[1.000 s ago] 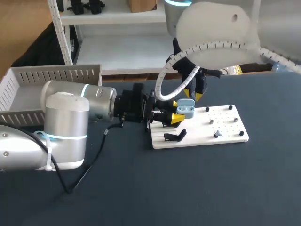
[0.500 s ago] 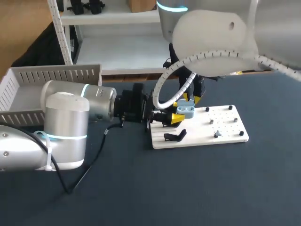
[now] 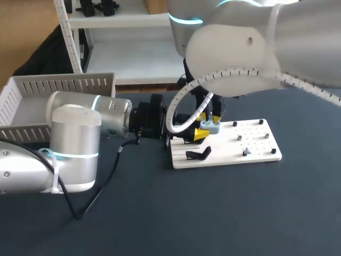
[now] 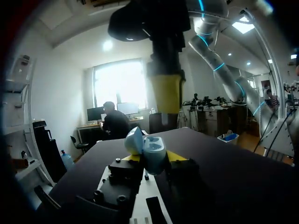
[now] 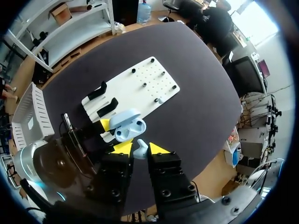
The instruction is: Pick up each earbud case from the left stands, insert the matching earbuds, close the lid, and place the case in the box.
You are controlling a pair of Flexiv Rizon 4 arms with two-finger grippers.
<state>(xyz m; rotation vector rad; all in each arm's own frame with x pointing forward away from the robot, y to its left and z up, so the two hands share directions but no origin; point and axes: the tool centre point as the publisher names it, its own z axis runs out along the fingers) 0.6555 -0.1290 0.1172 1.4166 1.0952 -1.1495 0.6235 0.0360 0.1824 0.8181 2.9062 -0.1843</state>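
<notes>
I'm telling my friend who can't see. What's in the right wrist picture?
The right gripper holds a light blue earbud. Just ahead of it, the left gripper holds an open light blue earbud case over a white pegboard with two black stands.

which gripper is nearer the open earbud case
Left. The left gripper clamps the earbud case between its fingers; the right gripper hangs just above it, holding an earbud.

earbud case [image 3: 211, 127]: smooth pale-blue plastic | board [image 3: 230, 155]: matt white plastic | table [image 3: 213, 213]: dark, matt
</notes>
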